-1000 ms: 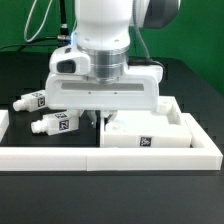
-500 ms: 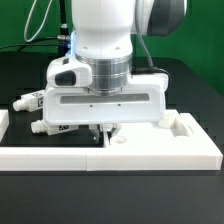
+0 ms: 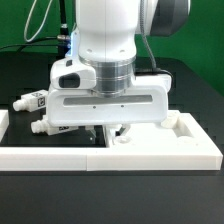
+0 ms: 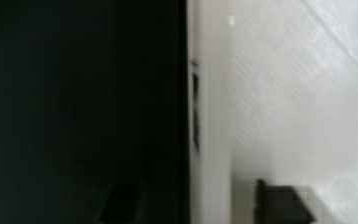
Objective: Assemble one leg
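Two legs lie on the black table at the exterior view's left, one further back (image 3: pixel 33 100) and one nearer (image 3: pixel 44 127), both with tags. My gripper (image 3: pixel 108 132) is low over the near left edge of the large white square panel (image 3: pixel 160 138), to the right of the legs and holding neither. In the wrist view the gripper (image 4: pixel 202 205) straddles the panel's edge (image 4: pixel 291 90): one fingertip (image 4: pixel 131 205) is over the dark table and the other over the white panel. The jaws stand apart, with a gap between the table-side finger and the edge.
Long white border rails (image 3: pixel 60 155) run across the front of the table, just in front of the panel. The arm's wide white hand body (image 3: pixel 110 100) hides most of the panel's left half. A green wall stands behind.
The arm has moved toward the front of the table since one second ago, so the hand now covers more of the panel. Since half a second ago it has moved a little further. The legs have not moved.
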